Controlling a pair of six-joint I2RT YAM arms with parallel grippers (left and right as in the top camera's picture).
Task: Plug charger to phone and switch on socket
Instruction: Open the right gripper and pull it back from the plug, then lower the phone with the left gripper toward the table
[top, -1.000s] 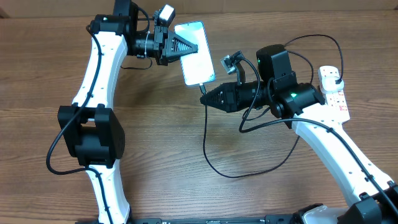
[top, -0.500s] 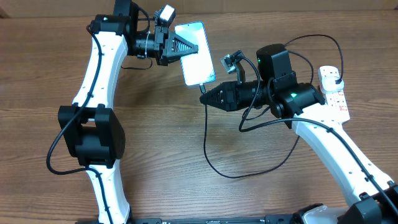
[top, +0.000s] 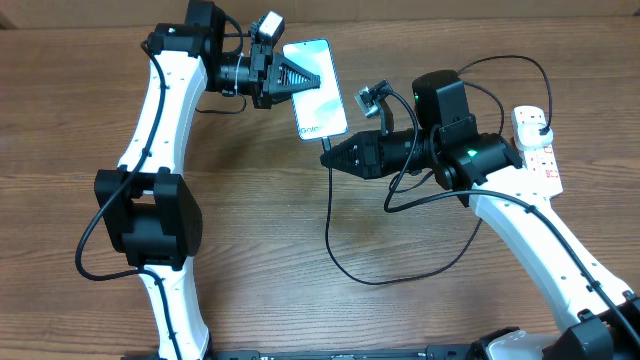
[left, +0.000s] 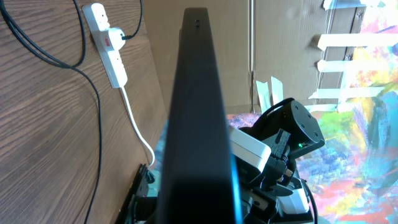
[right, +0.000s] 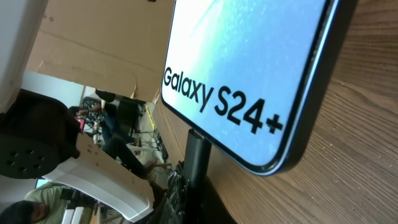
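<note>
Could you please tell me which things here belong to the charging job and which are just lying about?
Job: phone, in left gripper; charger, tip in right gripper; socket.
Lying about: cardboard, tape strips, both behind the table.

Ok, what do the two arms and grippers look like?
Both the left arm and right arm have white links, black joints and black cables. The left gripper and right gripper are black, tapering wedges. A green light glows on the right arm.

charger (right: 198, 163) tip hidden, seemingly in phone's port
</note>
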